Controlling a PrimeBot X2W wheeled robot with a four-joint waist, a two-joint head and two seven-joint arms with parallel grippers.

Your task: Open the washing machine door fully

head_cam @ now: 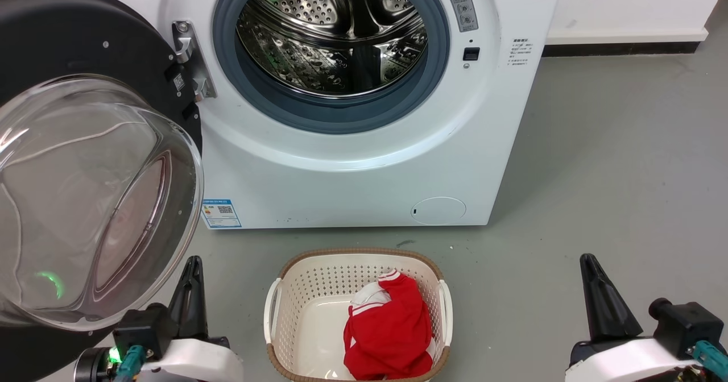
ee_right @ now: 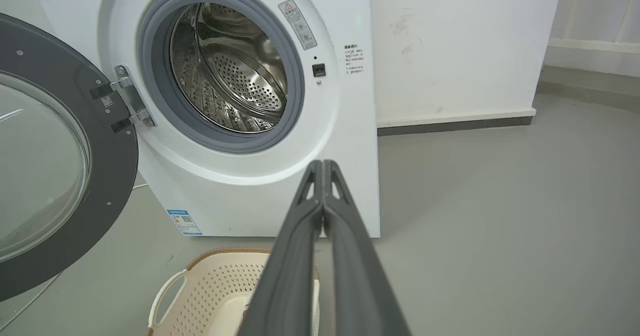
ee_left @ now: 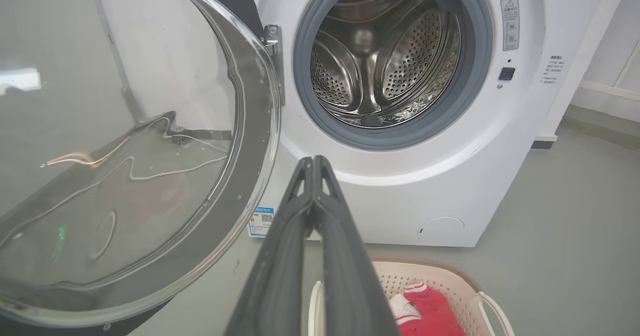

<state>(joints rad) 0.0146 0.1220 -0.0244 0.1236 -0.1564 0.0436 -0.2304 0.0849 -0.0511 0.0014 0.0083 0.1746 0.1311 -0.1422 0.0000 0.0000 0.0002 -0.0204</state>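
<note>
The white washing machine [head_cam: 352,166] stands ahead with its steel drum exposed inside a grey-blue gasket. Its round black door [head_cam: 85,46] hangs swung wide to the left on a metal hinge [head_cam: 190,58], the clear glass bowl [head_cam: 85,200] bulging toward me. In the left wrist view the door [ee_left: 250,176] fills the left half; in the right wrist view the door [ee_right: 117,151] sits at the left edge. My left gripper [head_cam: 193,262] is shut, low, just right of the glass bowl and apart from it. My right gripper [head_cam: 586,260] is shut at lower right, holding nothing.
A cream laundry basket [head_cam: 284,291] with a red and white garment [head_cam: 392,331] sits on the grey floor in front of the machine, between my grippers. A white wall with a dark skirting [head_cam: 620,46] runs to the right of the machine.
</note>
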